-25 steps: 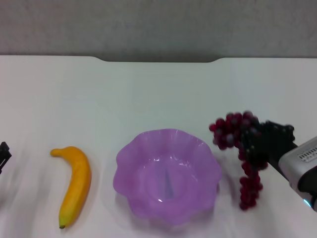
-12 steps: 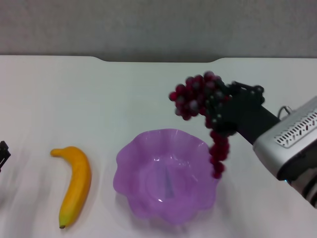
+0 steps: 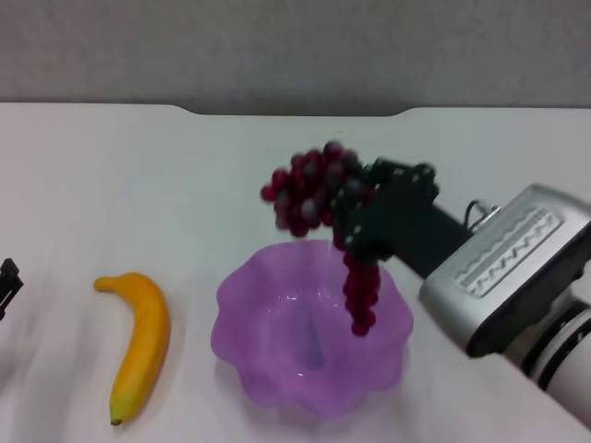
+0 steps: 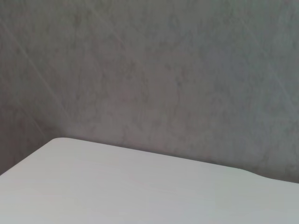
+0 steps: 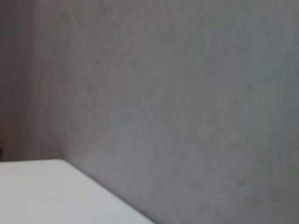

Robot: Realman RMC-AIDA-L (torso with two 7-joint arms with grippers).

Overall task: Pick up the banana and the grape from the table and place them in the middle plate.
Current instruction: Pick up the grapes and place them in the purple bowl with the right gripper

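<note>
Dark red and glossy, the grape [image 3: 319, 198] hangs in the air above the plate [image 3: 277, 369], pinched near its stem end by the right gripper [image 3: 355, 217], whose black fingers are pressed onto the bunch. The upper cluster sits over the plate's far rim, while a long strand dangles down over the bowl, its tip still well above the hollow on the side nearer the arm. Held from the top like that, the bunch trails under its own weight, so I judge it can be lowered tail first and let go once more of it is over the middle.

The banana [image 3: 140, 343] lies flat on the table [image 3: 111, 175] just beside the plate, on the side away from that arm, untouched. Beyond the banana, at the table's edge, a sliver of the left gripper [image 3: 7, 284] shows; I cannot tell whether it is spread or closed.
</note>
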